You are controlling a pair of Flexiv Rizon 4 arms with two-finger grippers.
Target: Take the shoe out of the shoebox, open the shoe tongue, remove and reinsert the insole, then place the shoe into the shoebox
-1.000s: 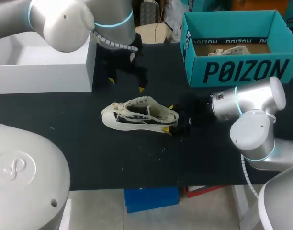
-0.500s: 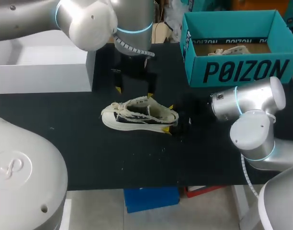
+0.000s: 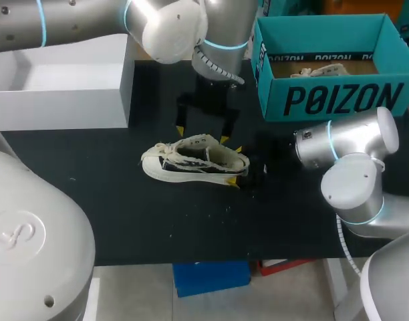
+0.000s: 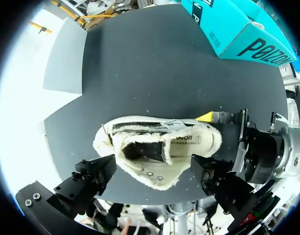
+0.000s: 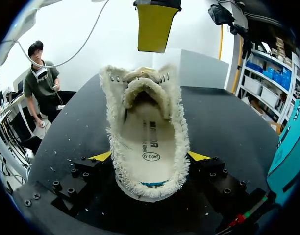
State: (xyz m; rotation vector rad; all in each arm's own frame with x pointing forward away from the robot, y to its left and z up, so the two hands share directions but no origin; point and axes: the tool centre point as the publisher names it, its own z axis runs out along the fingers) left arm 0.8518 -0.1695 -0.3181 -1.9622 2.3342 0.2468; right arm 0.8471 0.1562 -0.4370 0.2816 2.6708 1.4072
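fig. non-task items: the desk, a box and loose debris.
a dark matte desk (image 3: 124, 214) carries the shoe and the shoebox. a large white box (image 3: 64, 93) stands on its far left part, with its long side wall facing the front. small pale specks (image 3: 226, 208) lie scattered on the bare surface toward the front middle, well apart from the box.

Lettering on shoebox (image 3: 338, 100) and insole (image 5: 149, 142)

Robotics lab: left arm (image 3: 191, 27) and right arm (image 3: 351, 157) flank black table (image 3: 124, 214).
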